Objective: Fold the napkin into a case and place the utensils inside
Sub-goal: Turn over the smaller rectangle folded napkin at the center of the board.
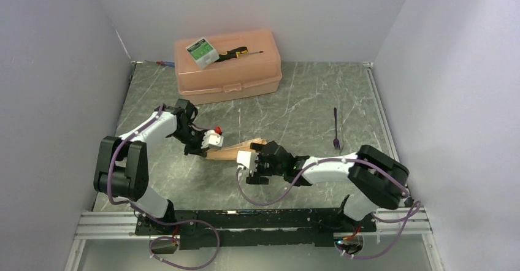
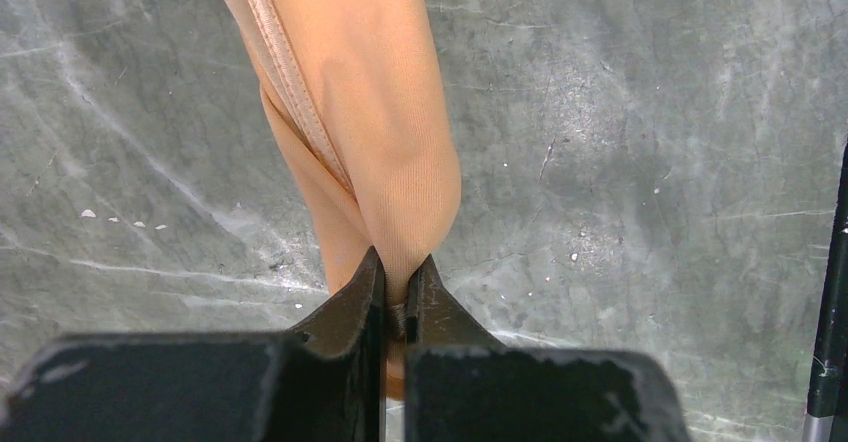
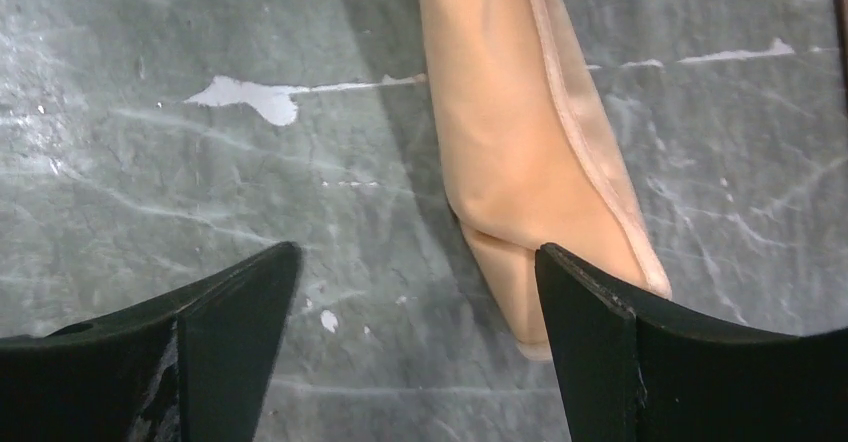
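The peach-orange napkin (image 1: 230,152) is bunched into a narrow strip between my two grippers at the table's middle. My left gripper (image 1: 205,150) is shut on one end of the napkin (image 2: 370,112), which hangs above the marble table. My right gripper (image 1: 252,160) is open over the napkin's other end (image 3: 520,162); the cloth lies beside its right finger (image 3: 600,342), not gripped. A slim dark purple fork (image 1: 336,129) lies on the table at the right. A thin dark rod shows at the right edge of the left wrist view (image 2: 830,322). No folded case shows.
A rigid peach plastic box (image 1: 227,65) stands at the back, with a green-and-white small box (image 1: 202,51) and a black-and-yellow screwdriver (image 1: 236,53) on its lid. Grey walls close in the left, back and right sides.
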You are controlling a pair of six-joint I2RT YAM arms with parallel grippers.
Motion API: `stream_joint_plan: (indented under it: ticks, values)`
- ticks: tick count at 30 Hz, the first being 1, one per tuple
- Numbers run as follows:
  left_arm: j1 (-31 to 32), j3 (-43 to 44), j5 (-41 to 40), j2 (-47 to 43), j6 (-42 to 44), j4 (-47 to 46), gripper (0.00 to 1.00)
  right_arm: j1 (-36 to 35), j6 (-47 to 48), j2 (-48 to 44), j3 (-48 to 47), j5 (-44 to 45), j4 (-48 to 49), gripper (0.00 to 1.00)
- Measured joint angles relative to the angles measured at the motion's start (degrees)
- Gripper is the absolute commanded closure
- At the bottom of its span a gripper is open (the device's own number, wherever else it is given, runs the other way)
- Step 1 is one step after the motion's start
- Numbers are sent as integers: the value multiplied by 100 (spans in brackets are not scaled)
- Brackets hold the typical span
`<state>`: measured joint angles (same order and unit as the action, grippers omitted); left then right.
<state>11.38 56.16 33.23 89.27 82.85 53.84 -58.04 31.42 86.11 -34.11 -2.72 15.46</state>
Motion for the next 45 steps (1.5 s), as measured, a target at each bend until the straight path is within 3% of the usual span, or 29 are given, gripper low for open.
stream_joint_plan:
  ticks: [12, 16, 20, 24, 25, 29, 37, 45]
  values:
    - [-33, 17, -4, -2, 48, 35, 97, -61, 785, 1357, -369, 319, 1788, 26]
    - [-66, 199, -2, -22, 35, 155, 97, -76, 1056, 1729, -557, 444, 2098, 54]
    - [-114, 525, 13, -149, -7, 264, 97, -101, 1244, 2184, -822, 739, 2321, 65]
    - [-127, 710, 46, -404, -22, 474, 97, -96, 1244, 2253, -828, 752, 2334, 100]
    - [-127, 754, 68, -428, -33, 533, 97, -98, 1237, 2247, -837, 713, 2273, 100]
    - [-118, 1172, 157, -426, -162, 953, 97, -57, 824, 1729, -1152, 284, 1058, 100]
    - [-146, 2699, 601, -286, -455, 2229, 97, 481, -297, 614, -2651, -1521, -2463, 100]
    - [35, 2221, 1360, 214, -697, 2815, 97, 1248, -918, 205, -2503, -4183, -3766, 100]
